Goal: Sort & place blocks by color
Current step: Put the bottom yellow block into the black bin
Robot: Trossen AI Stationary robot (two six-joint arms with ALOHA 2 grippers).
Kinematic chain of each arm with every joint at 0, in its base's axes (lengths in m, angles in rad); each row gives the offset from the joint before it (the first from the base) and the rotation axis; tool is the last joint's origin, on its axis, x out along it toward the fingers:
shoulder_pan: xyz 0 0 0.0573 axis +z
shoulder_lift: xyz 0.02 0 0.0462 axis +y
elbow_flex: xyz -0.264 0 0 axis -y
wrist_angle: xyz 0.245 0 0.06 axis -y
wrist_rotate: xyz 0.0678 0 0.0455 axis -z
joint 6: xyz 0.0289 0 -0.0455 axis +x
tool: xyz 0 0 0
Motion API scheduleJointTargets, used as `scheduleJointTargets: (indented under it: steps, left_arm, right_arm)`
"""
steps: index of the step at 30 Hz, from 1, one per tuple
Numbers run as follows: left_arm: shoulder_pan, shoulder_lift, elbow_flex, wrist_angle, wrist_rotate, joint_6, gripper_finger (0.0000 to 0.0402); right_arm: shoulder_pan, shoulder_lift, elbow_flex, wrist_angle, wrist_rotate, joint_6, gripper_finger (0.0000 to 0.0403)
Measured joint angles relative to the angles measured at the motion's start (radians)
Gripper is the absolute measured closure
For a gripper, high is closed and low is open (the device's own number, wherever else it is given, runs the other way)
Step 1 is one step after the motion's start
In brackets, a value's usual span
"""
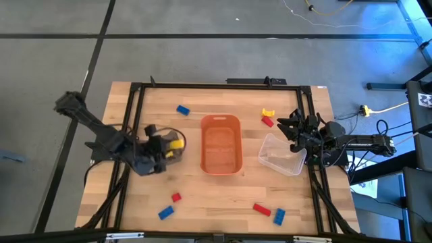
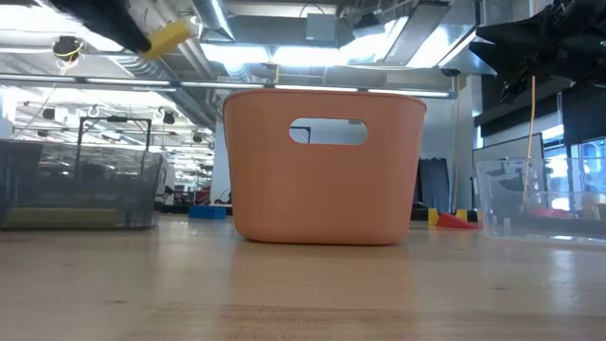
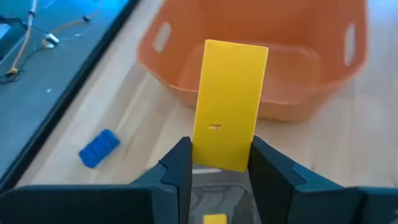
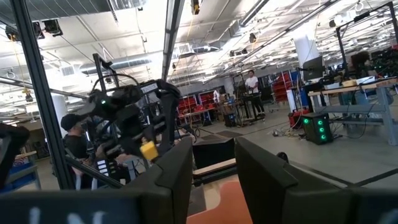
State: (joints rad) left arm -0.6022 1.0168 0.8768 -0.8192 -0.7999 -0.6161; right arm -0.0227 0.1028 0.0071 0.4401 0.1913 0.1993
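Note:
My left gripper [image 1: 170, 146] is raised over the table left of the orange tub [image 1: 221, 144] and is shut on a yellow block [image 3: 230, 102], which also shows high up as the yellow block [image 2: 170, 38]. My right gripper [image 4: 214, 171] hovers open at the table's right side, above the clear bin [image 1: 282, 155]. Loose blocks lie flat on the wood: blue [image 1: 183, 109], yellow [image 1: 268, 113], red [image 1: 267, 121], red [image 1: 176, 197], blue [image 1: 165, 212], red [image 1: 262, 209], blue [image 1: 279, 216]. My left gripper pinches the long yellow block between its two fingers [image 3: 180, 168] at the block's near end [image 3: 221, 158]. The fingers come from the table's left, and the block sticks out ahead of them toward the tub. It is lifted clear of the table and tilted.
The orange tub [image 2: 322, 166] stands mid-table with handle cut-outs in its end walls. The clear bin [image 2: 540, 199] sits to its right. A black frame [image 1: 135, 86] runs round the table. A grey bin [image 2: 76, 185] shows at the left in the low view. People stand far off in the room.

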Motion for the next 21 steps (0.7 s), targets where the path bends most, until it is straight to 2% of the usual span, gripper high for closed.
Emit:
scheduleJointTargets:
  steps: [5, 11, 16, 19, 21]
  left_arm:
    - [0.031, -0.151, -0.139, 0.021, 0.001, -0.036, 0.0288]
    - [0.096, -0.296, -0.268, 0.030, 0.072, -0.115, 0.0288]
    - [0.216, -0.299, -0.275, -0.095, 0.258, -0.154, 0.0288]
    - [0.287, -0.259, -0.275, -0.158, 0.416, -0.171, 0.0288]
    - [0.321, -0.224, -0.278, -0.200, 0.479, -0.185, 0.0288]
  right_arm:
    - [0.000, 0.000, 0.000, -0.008, 0.000, -0.019, 0.0279]
    - [0.000, 0.000, 0.000, -0.011, 0.003, -0.025, 0.0279]
    - [0.000, 0.000, 0.000, -0.011, 0.003, -0.025, 0.0279]
    - [0.000, 0.000, 0.000, -0.011, 0.003, -0.025, 0.0279]
    - [0.000, 0.000, 0.000, -0.013, 0.003, -0.025, 0.0279]
